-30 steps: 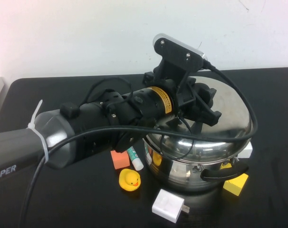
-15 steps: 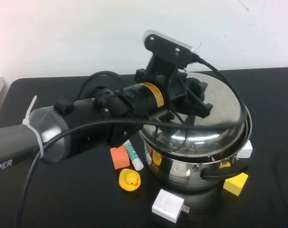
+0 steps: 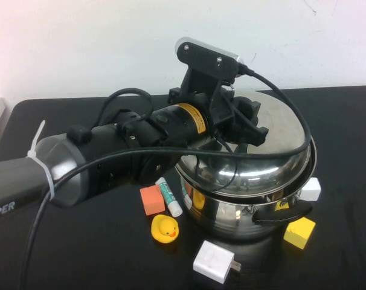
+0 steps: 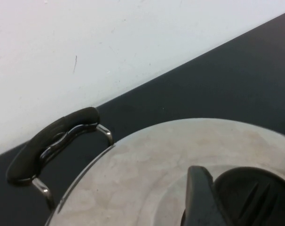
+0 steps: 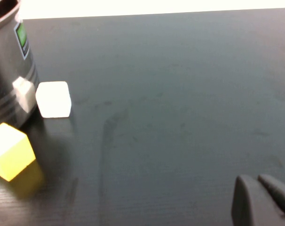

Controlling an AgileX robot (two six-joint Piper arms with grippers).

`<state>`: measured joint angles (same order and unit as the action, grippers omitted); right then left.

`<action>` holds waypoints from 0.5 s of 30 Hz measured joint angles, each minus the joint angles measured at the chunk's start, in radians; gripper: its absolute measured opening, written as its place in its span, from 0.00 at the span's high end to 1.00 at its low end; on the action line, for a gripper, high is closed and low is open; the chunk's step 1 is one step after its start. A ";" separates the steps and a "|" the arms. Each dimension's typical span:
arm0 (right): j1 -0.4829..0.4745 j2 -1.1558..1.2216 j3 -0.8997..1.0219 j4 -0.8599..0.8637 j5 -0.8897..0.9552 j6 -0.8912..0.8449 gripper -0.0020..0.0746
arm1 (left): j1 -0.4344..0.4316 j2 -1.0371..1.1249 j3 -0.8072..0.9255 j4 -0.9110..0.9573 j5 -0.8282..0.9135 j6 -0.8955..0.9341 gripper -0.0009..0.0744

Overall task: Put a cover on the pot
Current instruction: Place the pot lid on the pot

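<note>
Pot [image 3: 243, 208] beneath left gripper [image 3: 246, 124], clamped on lid [image 3: 273, 160]; right gripper [image 5: 262, 200] closed, apart.

High cam sits raised on the robot's side, angled down over the tabletop [image 3: 62, 254] toward the back wall. Left wrist cam rides just above the lid [image 4: 189, 155], facing the wall. Right wrist cam sits well above the tabletop, looking across it. High and right wrist views share the white cube [image 3: 310, 188] and yellow cube [image 3: 299, 232] beside the pot [image 3: 231, 220].

Bright, even light — glare on lid [image 3: 267, 157]
</note>
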<state>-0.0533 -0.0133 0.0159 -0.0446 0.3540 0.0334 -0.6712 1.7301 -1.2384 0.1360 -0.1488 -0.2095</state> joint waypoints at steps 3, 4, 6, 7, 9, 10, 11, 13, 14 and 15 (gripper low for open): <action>0.000 0.000 0.000 0.000 0.000 0.000 0.98 | 0.000 0.000 0.000 0.000 -0.002 -0.002 0.54; 0.000 0.000 0.000 0.000 0.000 0.000 0.98 | 0.000 0.000 0.003 0.000 -0.009 -0.002 0.54; 0.000 0.000 0.000 0.000 0.000 0.000 0.98 | 0.000 0.000 0.025 0.000 -0.040 -0.002 0.54; 0.000 0.000 0.000 0.000 0.000 0.000 0.98 | 0.000 0.000 0.041 0.000 -0.062 -0.002 0.54; 0.000 0.000 0.000 0.000 0.000 0.000 0.98 | 0.000 0.000 0.070 0.000 -0.116 0.002 0.54; 0.000 0.000 0.000 0.000 0.000 0.000 0.98 | 0.000 0.000 0.087 0.000 -0.147 0.004 0.54; 0.000 0.000 0.000 0.000 0.000 0.000 0.98 | 0.000 0.000 0.100 0.000 -0.170 0.004 0.54; 0.000 0.000 0.000 0.000 0.000 0.000 0.98 | 0.000 0.000 0.123 0.002 -0.216 0.006 0.54; 0.000 0.000 0.000 0.000 0.000 0.000 0.98 | 0.000 0.000 0.130 0.002 -0.230 0.006 0.54; 0.000 0.000 0.000 0.000 0.000 0.000 0.98 | 0.000 0.000 0.134 0.002 -0.242 0.006 0.54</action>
<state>-0.0533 -0.0133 0.0159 -0.0446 0.3540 0.0334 -0.6712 1.7301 -1.1045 0.1382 -0.3908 -0.2036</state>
